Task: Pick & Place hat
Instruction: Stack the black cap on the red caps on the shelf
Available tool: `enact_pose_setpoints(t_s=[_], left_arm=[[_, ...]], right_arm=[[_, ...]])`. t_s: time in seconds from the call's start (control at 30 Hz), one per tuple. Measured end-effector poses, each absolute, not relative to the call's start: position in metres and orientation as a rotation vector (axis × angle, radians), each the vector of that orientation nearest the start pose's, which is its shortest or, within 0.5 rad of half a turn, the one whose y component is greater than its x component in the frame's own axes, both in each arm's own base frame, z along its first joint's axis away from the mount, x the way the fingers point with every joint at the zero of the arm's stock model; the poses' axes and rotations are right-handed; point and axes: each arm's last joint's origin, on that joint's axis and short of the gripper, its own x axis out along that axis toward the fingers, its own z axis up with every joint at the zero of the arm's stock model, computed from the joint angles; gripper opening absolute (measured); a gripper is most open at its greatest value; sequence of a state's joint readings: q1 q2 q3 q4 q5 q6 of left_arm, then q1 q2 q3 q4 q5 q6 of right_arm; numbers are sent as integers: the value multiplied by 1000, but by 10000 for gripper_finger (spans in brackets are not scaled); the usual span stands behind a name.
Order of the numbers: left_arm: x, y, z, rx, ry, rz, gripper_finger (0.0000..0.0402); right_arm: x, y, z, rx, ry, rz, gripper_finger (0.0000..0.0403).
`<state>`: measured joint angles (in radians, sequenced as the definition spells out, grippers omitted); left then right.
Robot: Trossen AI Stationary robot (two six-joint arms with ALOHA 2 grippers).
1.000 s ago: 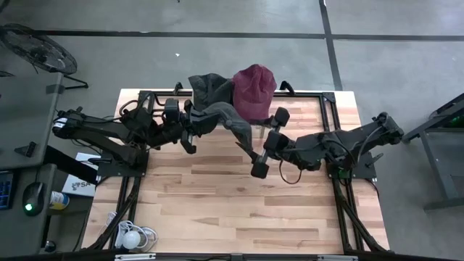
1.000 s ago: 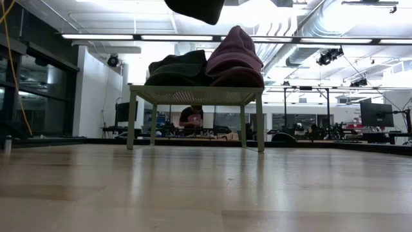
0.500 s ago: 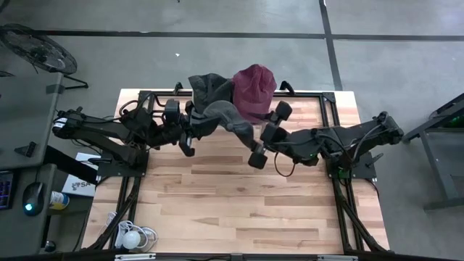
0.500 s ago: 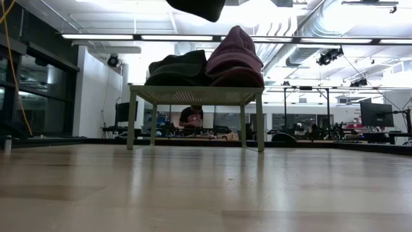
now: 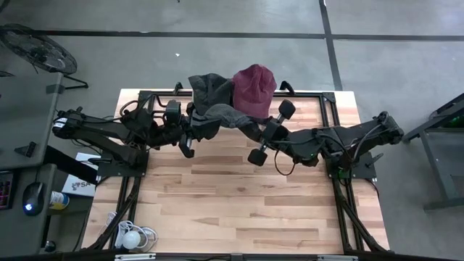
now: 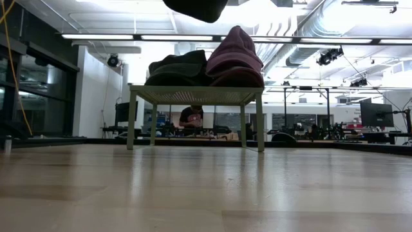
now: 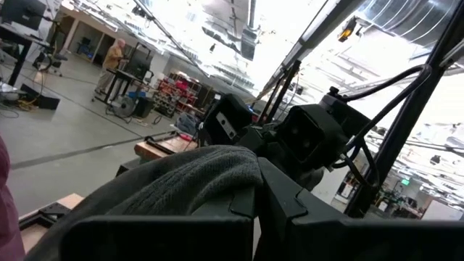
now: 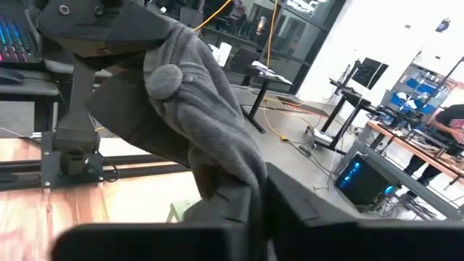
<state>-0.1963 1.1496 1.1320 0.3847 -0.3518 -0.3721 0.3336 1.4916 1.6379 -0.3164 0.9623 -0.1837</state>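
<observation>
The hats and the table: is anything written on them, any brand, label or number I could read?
None can be read.
Maroon knit hat: no lettering shows.
Grey fleece hat, held between both tools: no lettering shows.
Light wooden table: no print.
White box beside the table's left edge: dark marks, too small to read.

both arms reach inward; left end effector (image 5: 197,125), right end effector (image 5: 252,130) apparently clamped.

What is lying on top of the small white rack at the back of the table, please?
On the rack lie a dark grey hat and a maroon hat, side by side and touching. Whatever sits under or behind them is hidden.
</observation>
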Motion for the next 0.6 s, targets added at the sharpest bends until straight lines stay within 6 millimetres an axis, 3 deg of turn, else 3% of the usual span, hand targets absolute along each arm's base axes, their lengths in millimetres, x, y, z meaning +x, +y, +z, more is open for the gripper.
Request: enact_pose_setpoints(t_s=[0.27, 0.47, 0.6], left_arm=[[245, -39, 431, -452, -346, 82, 21], [245, -44, 431, -365, -316, -62, 112], [242, -47, 434, -336, -320, -220, 175]], right_arm=[[301, 78, 452, -253, 178, -626, 5], [281, 70, 468, -192, 129, -641, 3], [265, 69, 477, -174, 113, -536, 2]])
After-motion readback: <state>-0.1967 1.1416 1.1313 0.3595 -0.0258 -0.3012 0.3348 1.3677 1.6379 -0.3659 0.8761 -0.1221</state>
